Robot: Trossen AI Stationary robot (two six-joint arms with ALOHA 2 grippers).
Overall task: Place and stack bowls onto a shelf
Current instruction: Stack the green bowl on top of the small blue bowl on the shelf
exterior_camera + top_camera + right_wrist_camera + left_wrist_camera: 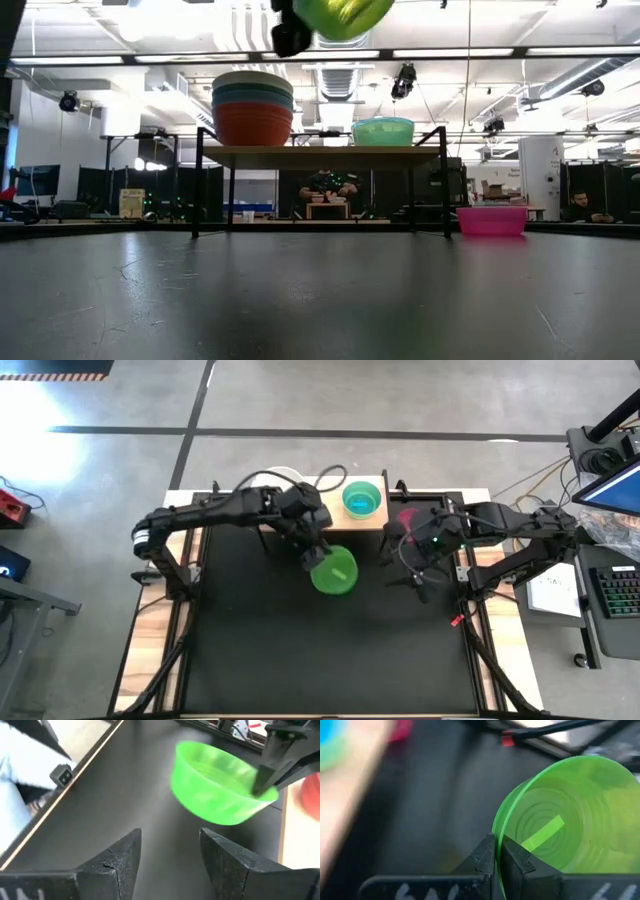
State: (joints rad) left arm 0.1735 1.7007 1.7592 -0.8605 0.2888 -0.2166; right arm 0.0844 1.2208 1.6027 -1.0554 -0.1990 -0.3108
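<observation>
My left gripper [315, 552] is shut on a green bowl [333, 571], which rides high above the table [340, 15] in front of the shelf [335, 510]. On the shelf's wooden board [320, 155], the larger bowls stand stacked at one end [253, 108], red at the bottom and cream on top. A teal-looking bowl with blue inside [361, 499] sits at the other end. A pink bowl [491, 220] rests on the tabletop beside the shelf. My right gripper [170, 855] is open and empty over the table's right part, facing the green bowl [215, 790]. My left gripper pinches the green bowl's rim [495, 827], one finger inside the bowl [520, 865] and one outside [482, 860]. The fingers come at it from above. The bowl is lifted clear of the table and hangs tilted below the fingers.
The black tabletop [300, 660] lies between wooden side rails. Cables, a keyboard and papers lie off the table's right side [560, 590]. The right arm [500, 520] reaches over the pink bowl, close to the shelf's right end.
</observation>
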